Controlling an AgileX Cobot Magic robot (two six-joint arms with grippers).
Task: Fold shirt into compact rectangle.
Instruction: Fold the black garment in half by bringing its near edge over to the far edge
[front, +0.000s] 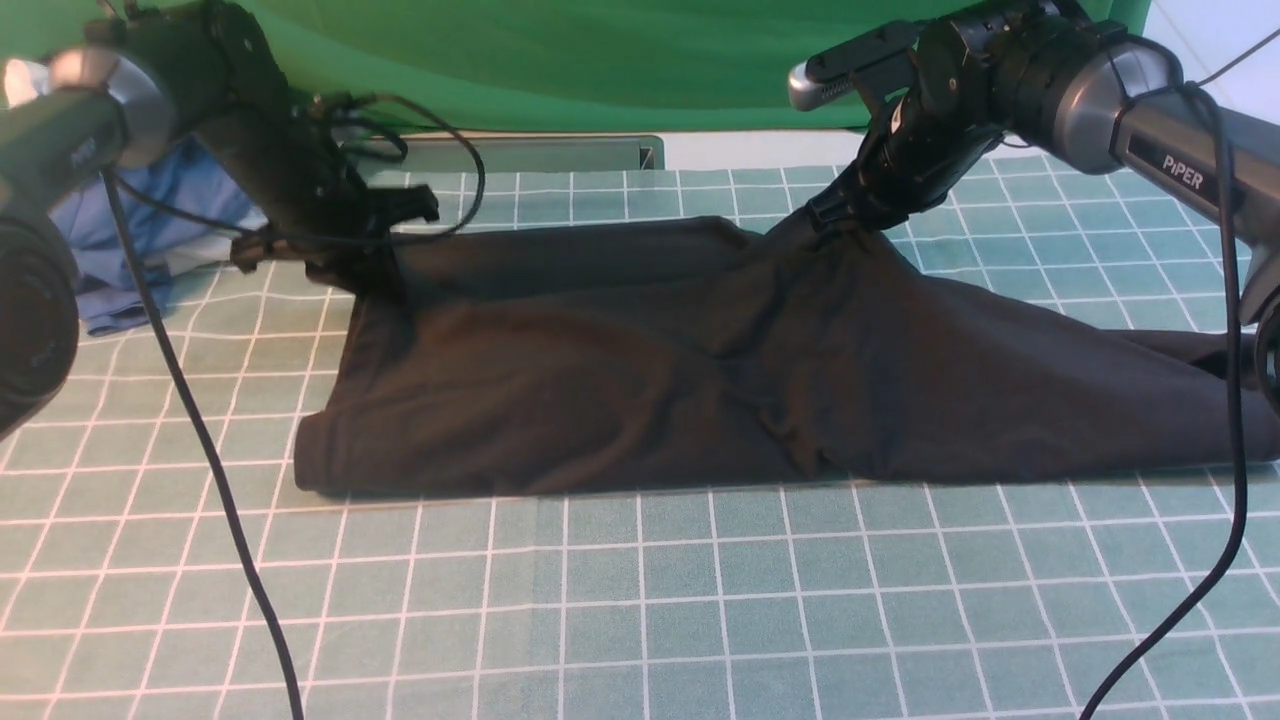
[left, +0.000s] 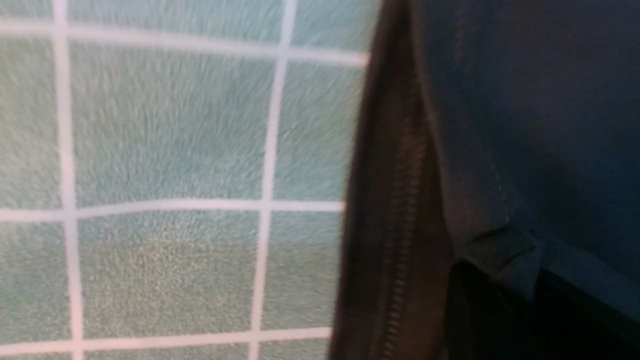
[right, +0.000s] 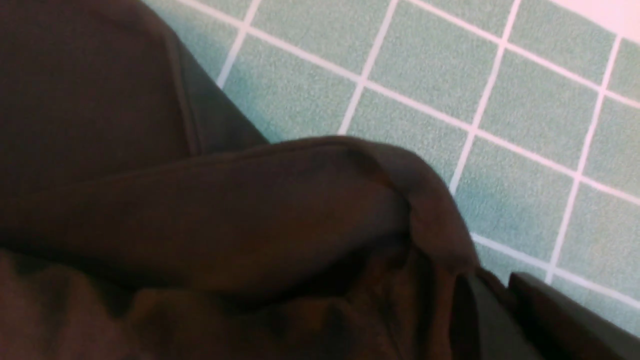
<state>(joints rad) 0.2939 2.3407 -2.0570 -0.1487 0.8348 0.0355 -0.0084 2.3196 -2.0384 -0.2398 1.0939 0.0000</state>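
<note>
A soft teal-green tablecloth (front: 640, 600) ruled with white grid lines covers the whole work surface below both sets of jaws, and its nap shows up close past the left jaws (left: 150, 150) and past the right ones (right: 425, 75). Behind both grippers a plain green fabric backdrop (front: 600, 60) closes off the room, with a strip of pale wall (front: 1200, 30) showing above the right arm. The large black soft knit shirt (front: 650, 380) lies on the cloth, spanning the stretch between the two sets of jaws and running on past the right jaws towards the table's right edge; its near edge lies flat (only plain black fabric shows in these views). The left gripper (front: 375, 275) is down at the shirt's far left corner with its jaws closed, and the stitched hem (left: 400, 210) runs right beside them; I cannot tell whether fabric is pinched there. The right gripper (front: 835, 215) has its jaws clamped on the shirt's far edge, and the fabric rises to a peak at them, bunched in folds (right: 200, 210). On the outer side of the left jaws, away from the shirt, sits a crumpled blue and white clothes heap (front: 110, 240). A flat grey strip (front: 540, 152) lies at the table's back edge, between and behind the two sets of jaws. A thin black cable (front: 200, 430) hangs across the cloth nearer the camera than the left jaws.
</note>
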